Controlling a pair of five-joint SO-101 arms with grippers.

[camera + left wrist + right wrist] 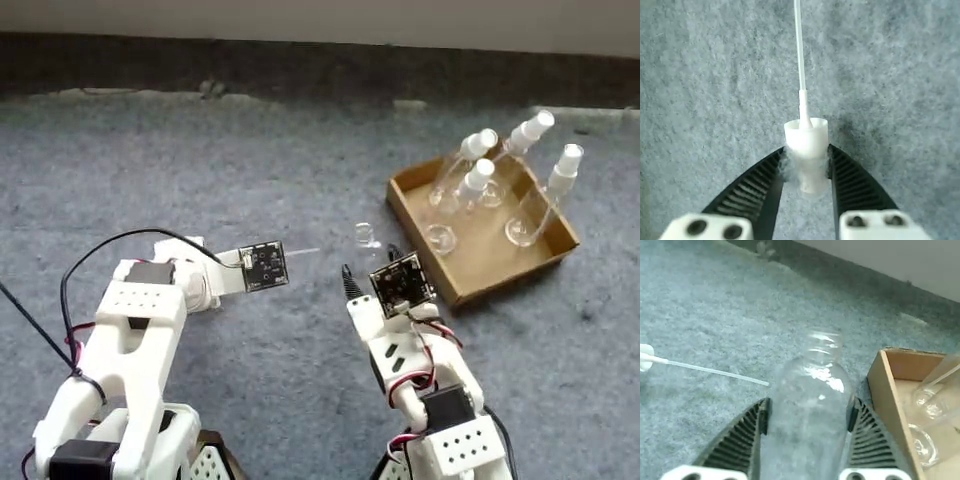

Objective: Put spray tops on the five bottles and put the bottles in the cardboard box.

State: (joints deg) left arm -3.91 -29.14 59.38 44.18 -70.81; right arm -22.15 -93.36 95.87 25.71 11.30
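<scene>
A: What has the left gripper (806, 152) got?
B: Its jaws are clamped on the top (806, 137); the tube (799, 50) runs straight out from it, toward the right arm.
A: And the right gripper (809, 407)?
B: Closed round the bottle (812, 390); the neck (824, 342) is open and points away from that arm.
A: How do the two lie?
B: The tube's tip is near the bottle's shoulder, short of the mouth; its long axis crosses the bottle's rather than lining up; I'd judge the tip must come over the neck and tilt in.
A: The rest?
B: Capped already; four bottles (470, 185) lean in the box (415, 215), just beside the right gripper.
</scene>
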